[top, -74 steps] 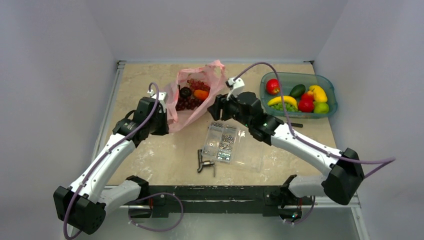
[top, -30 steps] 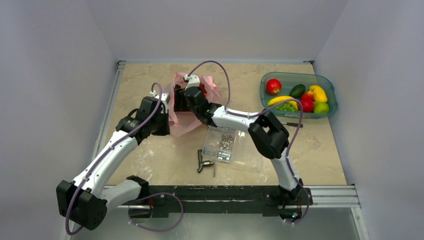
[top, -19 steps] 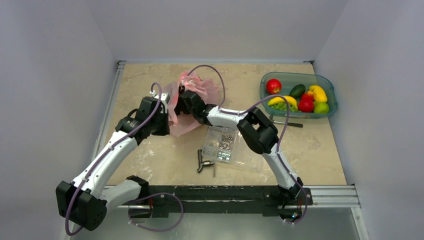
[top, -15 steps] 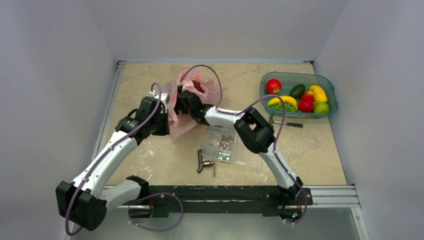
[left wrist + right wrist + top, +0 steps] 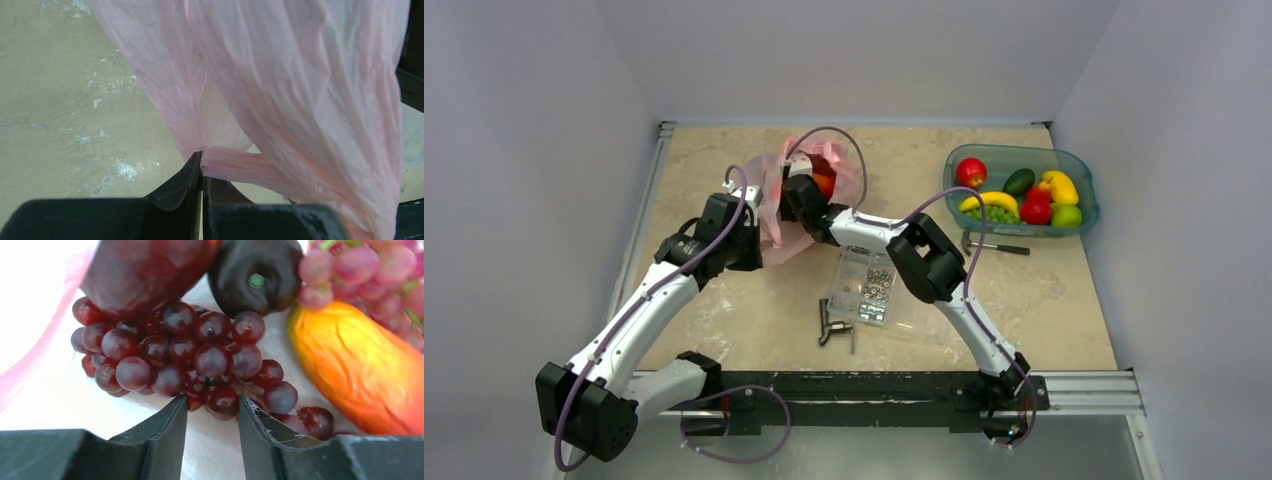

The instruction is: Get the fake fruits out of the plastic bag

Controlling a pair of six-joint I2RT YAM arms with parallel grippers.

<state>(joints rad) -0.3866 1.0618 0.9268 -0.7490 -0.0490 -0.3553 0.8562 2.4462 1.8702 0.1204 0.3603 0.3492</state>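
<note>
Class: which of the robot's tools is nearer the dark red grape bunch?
Right. The right tool is inside the plastic bag, its fingertips straddling the nearest grapes of the dark red grape bunch; the left tool pinches the bag's edge from outside.

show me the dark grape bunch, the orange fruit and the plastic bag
dark grape bunch [image 5: 200, 360], right wrist view, middle of the cluster
orange fruit [image 5: 360, 375], right wrist view, its ridged side
plastic bag [image 5: 310, 100], left wrist view, crinkled pink wall
</note>
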